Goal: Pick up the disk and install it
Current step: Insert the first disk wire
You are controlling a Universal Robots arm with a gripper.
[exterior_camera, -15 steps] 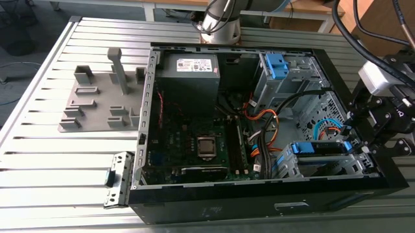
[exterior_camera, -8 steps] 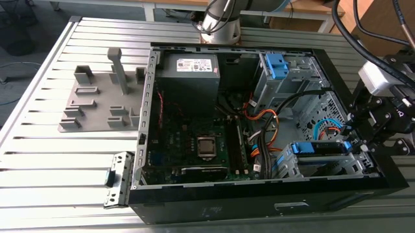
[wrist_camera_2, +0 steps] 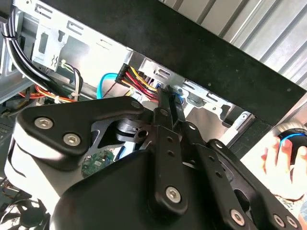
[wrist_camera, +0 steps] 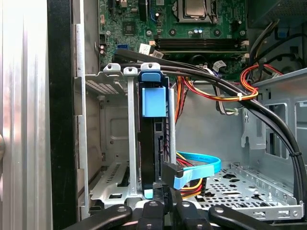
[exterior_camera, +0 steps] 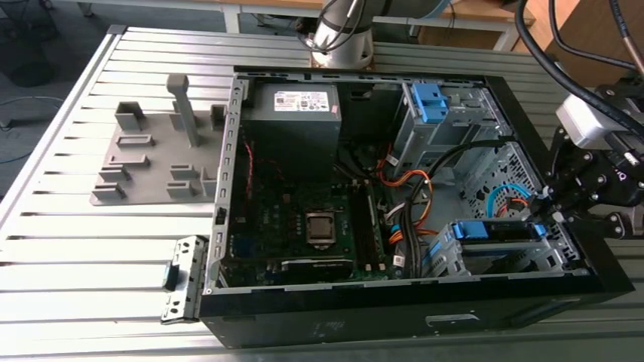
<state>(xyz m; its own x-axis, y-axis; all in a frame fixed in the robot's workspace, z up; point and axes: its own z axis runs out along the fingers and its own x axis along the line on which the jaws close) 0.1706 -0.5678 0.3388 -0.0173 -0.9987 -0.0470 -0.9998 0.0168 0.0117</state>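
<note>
With the disk found on edge in the drive cage and the gripper closed against its exposed end, pressure is best kept square to the slot rails, and the blue cable kept unpinched, until seating is judged complete.

Bright even light, pale glare on the slatted table, computer case interior dim, shadows soft
</note>
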